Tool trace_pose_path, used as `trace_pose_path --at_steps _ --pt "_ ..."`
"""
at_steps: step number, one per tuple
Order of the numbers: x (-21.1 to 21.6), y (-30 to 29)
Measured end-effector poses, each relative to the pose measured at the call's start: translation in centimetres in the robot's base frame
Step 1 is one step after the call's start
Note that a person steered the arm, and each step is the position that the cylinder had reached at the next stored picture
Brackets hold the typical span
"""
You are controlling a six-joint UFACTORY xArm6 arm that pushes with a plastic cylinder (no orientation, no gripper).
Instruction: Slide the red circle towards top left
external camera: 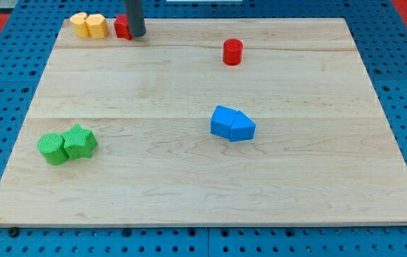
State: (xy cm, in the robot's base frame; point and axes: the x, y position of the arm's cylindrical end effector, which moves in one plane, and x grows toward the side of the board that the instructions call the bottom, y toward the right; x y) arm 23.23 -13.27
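Tip [137, 34] upper left, touching another red block [121, 27]; no claw visible. Red circle [233, 52] upper centre: approach from lower right, push diagonally across desk [189, 185].

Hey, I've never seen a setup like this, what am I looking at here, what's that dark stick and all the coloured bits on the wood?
This is one camera picture looking down at a wooden board resting on a blue pegboard. The dark stick is the rod at the end of my robot arm; it holds nothing and only pushes blocks by sliding. My tip is at the view's top left, against another red block. Beside that lie two yellow blocks. The red circle stands alone at the view's top, right of centre. Two blue blocks touch near the middle, and two green blocks touch at the view's lower left.
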Motion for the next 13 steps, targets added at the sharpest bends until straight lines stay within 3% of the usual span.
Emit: trace_pose_path --at_steps 3,6,7,8,10,13 --pt "0.0 -1.0" --pt "0.3 19.3" --pt "2.8 23.6" --pt "4.8 22.4" --pt "4.8 12.4" --pt "8.4 15.9"
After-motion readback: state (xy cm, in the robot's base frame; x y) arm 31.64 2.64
